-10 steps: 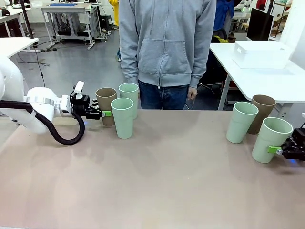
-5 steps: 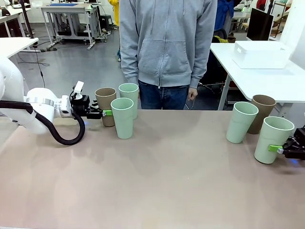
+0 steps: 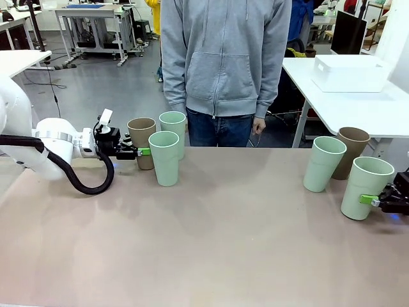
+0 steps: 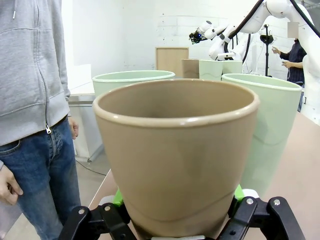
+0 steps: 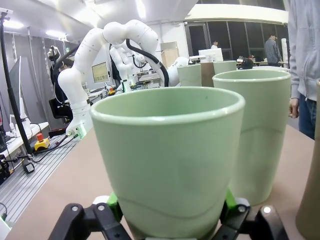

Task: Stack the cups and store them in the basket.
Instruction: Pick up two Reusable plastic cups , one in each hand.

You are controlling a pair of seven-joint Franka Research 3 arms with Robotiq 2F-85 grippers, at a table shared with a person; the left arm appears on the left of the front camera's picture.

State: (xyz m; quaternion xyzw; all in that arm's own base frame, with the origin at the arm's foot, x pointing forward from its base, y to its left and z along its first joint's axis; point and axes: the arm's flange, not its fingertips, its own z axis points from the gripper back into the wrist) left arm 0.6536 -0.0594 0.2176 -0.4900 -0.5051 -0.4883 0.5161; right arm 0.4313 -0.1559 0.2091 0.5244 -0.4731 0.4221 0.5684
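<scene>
My left gripper [image 3: 138,152] is shut on a tan cup [image 3: 141,141] at the table's far left; in the left wrist view this tan cup [image 4: 175,155] stands upright between the green pads [image 4: 119,198]. Two mint cups [image 3: 164,158] [image 3: 172,130] stand right beside it. At the right edge my right gripper [image 3: 376,201] is shut on a mint cup [image 3: 363,187], seen close up in the right wrist view as the mint cup [image 5: 167,160]. Behind it stand another mint cup [image 3: 323,163] and a tan cup [image 3: 352,151]. The white basket [image 3: 350,72] sits on a separate table at the back right.
A person in a grey hoodie [image 3: 223,57] stands at the far side, hands hanging down. The brown table [image 3: 217,243] has wide free room in its middle and front. The white side table [image 3: 383,109] carries the basket.
My right gripper has shifted slightly to the right with its mint cup. The left gripper and its tan cup have hardly moved.
</scene>
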